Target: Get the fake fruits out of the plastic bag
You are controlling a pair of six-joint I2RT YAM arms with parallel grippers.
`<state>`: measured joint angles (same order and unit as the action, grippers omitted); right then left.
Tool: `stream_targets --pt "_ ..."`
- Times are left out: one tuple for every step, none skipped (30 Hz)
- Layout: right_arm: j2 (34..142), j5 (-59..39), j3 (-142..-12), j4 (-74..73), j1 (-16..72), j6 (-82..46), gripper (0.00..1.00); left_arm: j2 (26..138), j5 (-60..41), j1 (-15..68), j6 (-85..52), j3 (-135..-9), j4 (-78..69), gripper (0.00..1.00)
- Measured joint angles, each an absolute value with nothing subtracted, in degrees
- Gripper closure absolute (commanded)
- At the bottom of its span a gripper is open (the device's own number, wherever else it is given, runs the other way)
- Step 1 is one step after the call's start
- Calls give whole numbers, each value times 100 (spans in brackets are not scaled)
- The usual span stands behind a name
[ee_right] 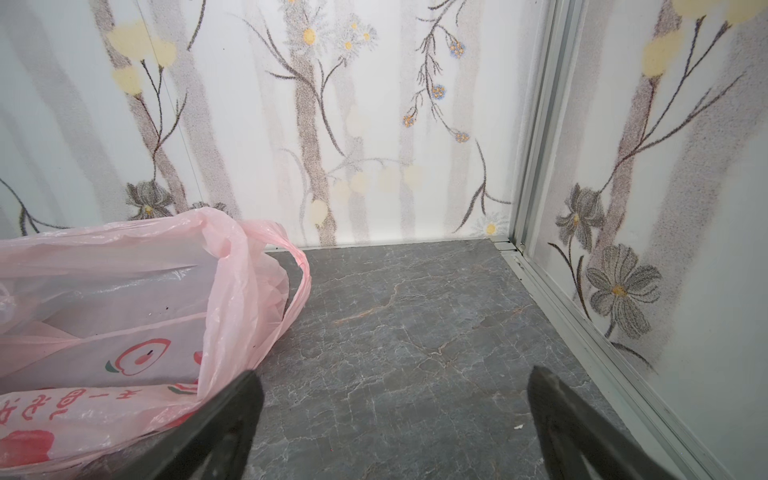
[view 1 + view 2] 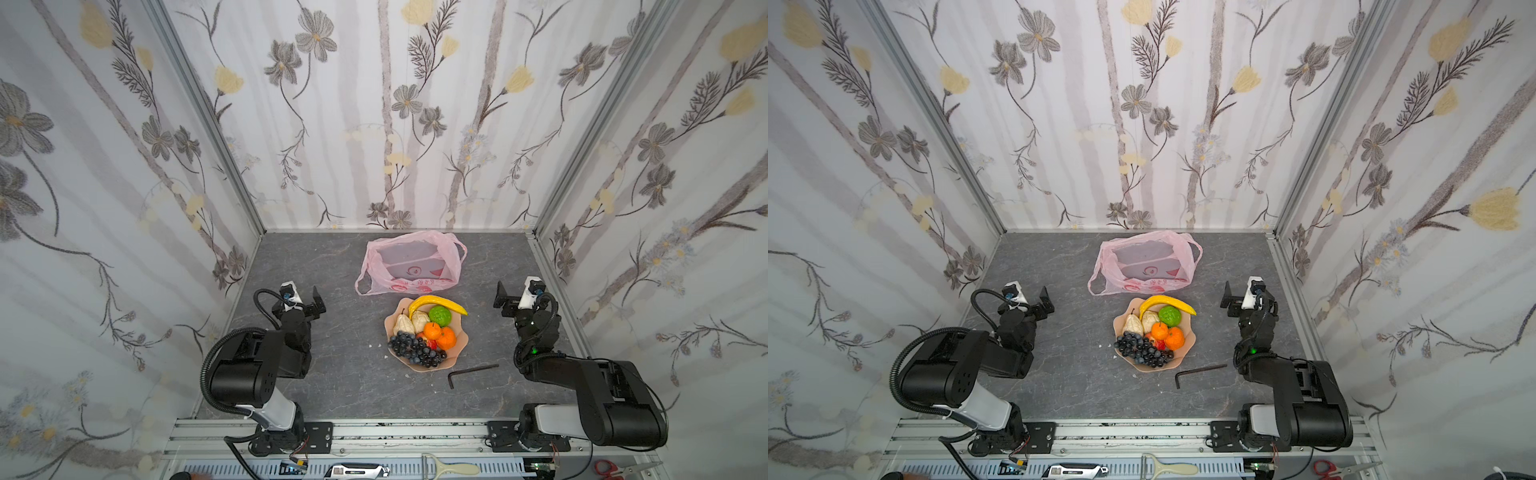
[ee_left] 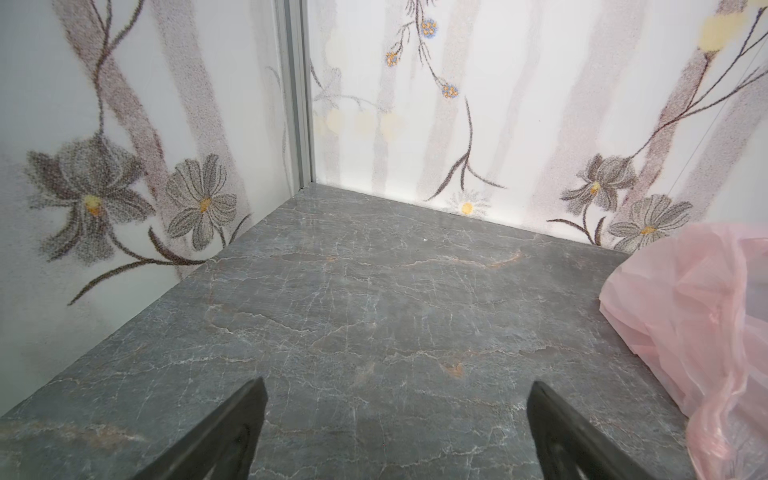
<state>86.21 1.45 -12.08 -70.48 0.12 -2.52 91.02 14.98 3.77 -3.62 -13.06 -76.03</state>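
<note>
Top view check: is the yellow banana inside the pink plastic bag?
No, the banana lies across the far side of the dish, on the table just outside the plastic bag.

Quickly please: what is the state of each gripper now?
Left gripper: open, holding nothing.
Right gripper: open, holding nothing.
</note>
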Motion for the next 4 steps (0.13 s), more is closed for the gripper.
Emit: stream_targets --pt "8621 150 -1208 -7048 38 -252 0 9102 1498 377 -364 -1306 -7607 0" --pt "8621 244 -1208 -7048 78 -252 0 9102 1498 379 -364 -1306 -7607 0" --pt "8621 346 -1205 -7052 123 -252 0 9102 1498 379 -364 -1306 -7607 0" --pt "8621 362 -1194 -7067 141 -252 0 9102 1498 379 -364 -1306 -7607 0"
